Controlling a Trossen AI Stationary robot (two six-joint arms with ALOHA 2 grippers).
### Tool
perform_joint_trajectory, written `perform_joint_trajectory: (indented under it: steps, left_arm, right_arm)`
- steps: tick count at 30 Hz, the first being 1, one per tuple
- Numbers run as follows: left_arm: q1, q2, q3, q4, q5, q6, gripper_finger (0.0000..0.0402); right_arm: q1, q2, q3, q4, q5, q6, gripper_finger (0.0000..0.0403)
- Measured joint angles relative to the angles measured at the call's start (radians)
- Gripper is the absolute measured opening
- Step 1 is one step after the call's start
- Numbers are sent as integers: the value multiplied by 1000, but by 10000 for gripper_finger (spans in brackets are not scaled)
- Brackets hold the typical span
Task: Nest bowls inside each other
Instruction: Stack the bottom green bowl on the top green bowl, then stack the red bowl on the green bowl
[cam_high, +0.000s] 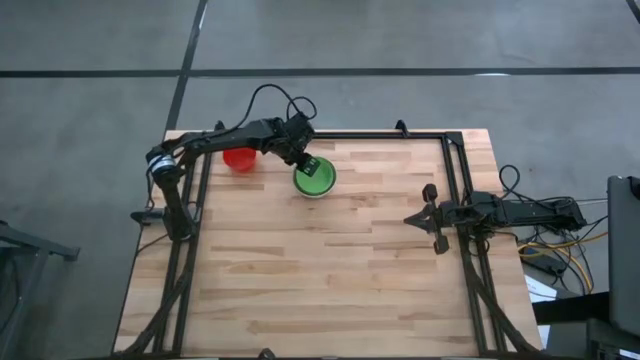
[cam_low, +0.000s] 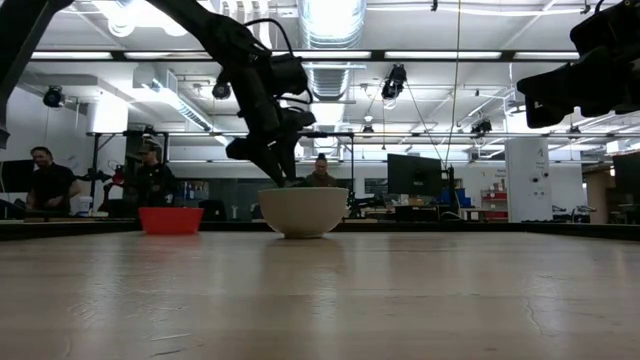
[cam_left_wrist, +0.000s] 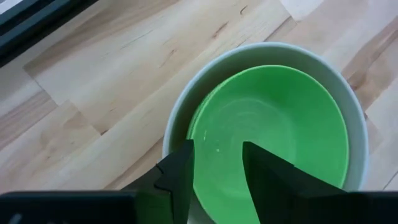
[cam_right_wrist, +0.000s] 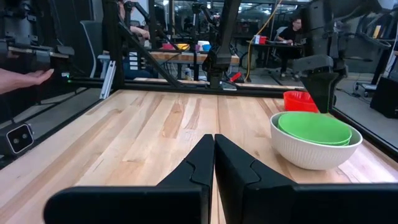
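Two bowls sit nested on the wooden table (cam_high: 330, 270): a green bowl (cam_high: 313, 178) rests inside the white-grey bowl (cam_right_wrist: 314, 149), its rim tilted a little rather than level with the outer rim. The pair stands toward the far middle part of the tabletop, seen from above. A red bowl (cam_high: 240, 158) stands alone near the far left corner, well apart from the nested pair, upright on the wood (in the low view it shows as a small red shape left of the white one).

The left gripper (cam_high: 308, 165) hovers directly over the nested bowls, its arm reaching in from the left edge of the table. In the left wrist view its fingers (cam_left_wrist: 177, 177) stand spread with a clear gap between them, and the green bowl's inside shows through that gap; the tips hang above the near side of the green rim and pinch nothing. From the low view the fingertips point down to just above the white-grey bowl's rim.

The right gripper (cam_high: 432, 215) waits at the right side of the table, well away from the bowls, pointing across the wood toward them. Its fingers (cam_right_wrist: 199, 165) are pressed together, with only a thin seam between them and nothing held.

Beyond the table, several people sit or stand among desks and monitors in the room, and a hand (cam_right_wrist: 25, 78) shows at the edge of the right wrist view.
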Motion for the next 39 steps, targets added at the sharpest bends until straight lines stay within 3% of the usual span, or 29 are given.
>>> perform_joint_trajectory:
  steps: [8, 20, 39]
  left_arm:
    - [2, -10, -1, -15, 0, 8, 140]
    - [7, -121, -1, -19, -65, 6, 140]
    - [35, -217, -12, -292, -163, -21, 140]
  right_arm:
    - [0, 0, 0, 0, 0, 0, 9]
    - [0, 0, 0, 0, 0, 0, 9]
    - [0, 0, 0, 0, 0, 0, 9]
